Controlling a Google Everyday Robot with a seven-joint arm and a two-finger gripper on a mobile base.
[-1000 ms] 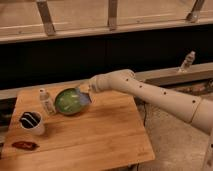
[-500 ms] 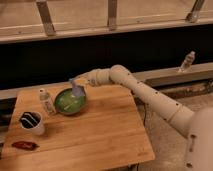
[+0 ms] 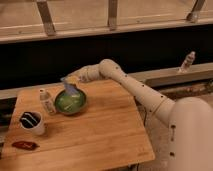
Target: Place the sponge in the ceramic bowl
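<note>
Transfer of the sponge, late carrying stage. Over the last second the arm has swung leftward above the wooden table. The gripper has left the right-hand edge of the ceramic bowl and now stands over its far rim. We read the gripper as clamped on the sponge, which hangs tilted from it, with its lower end over the green interior. We cannot tell whether that end touches the glaze. The sponge therefore sits above the bowl but does not yet lie in it. We judge that only letting go remains, and a drop from this spot should land inside. The small bottle and the striped mug stand to the bowl's left, apart from the arm.
</note>
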